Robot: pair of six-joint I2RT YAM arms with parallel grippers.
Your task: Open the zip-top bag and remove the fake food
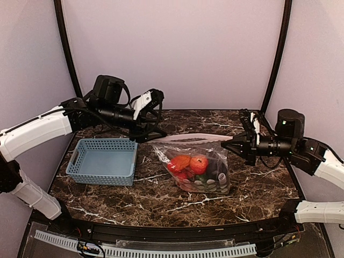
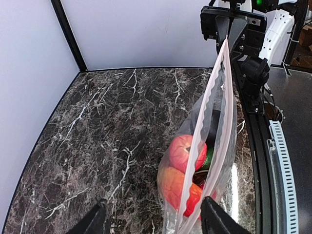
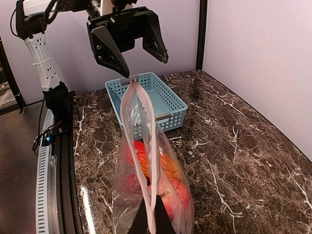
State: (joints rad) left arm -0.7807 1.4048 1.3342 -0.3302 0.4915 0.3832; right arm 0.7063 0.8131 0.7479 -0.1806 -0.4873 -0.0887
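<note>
clear crinkly bag (image 1: 210, 152), pale zip strip, round red and orange fake food (image 1: 189, 164) inside, mid frame. right gripper (image 2: 227, 34) clenched on strip end; left gripper (image 3: 145, 66) partly open, closing.

A dark brown marble-patterned table (image 1: 161, 199) with white veins is filling the lower half of the top view. Pale lavender walls (image 1: 172, 54) are closing it in behind and on both sides. A black left pole (image 1: 67, 48) is rising from the back corner toward the upper left, and a black right pole (image 1: 278, 54) is rising toward the upper right. A white slotted strip (image 1: 161, 251) is lying along the bottom edge. Soft, even light is glancing off the polished tabletop.
</note>
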